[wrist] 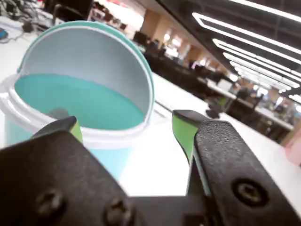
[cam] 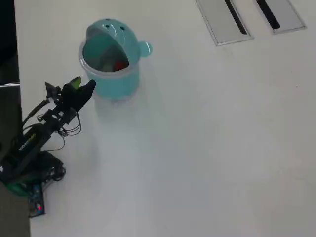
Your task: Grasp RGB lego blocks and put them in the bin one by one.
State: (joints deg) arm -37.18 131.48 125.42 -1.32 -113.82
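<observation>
Pincer (wrist: 127, 125) gapes empty just short of the bin (wrist: 84, 101); inside, a red block (cam: 119, 65), light, rigid, best pinched across flat sides.

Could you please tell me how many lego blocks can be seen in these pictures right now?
1: a red block shows inside the bin in the overhead view. Others may lie hidden beneath the flipped lid or the bin's wall; none shows on the table.

Two grey panels and the bin (cam: 111, 74) interrupt the white table (cam: 207, 148), the bin just beyond the gripper (cam: 83, 85)
</observation>
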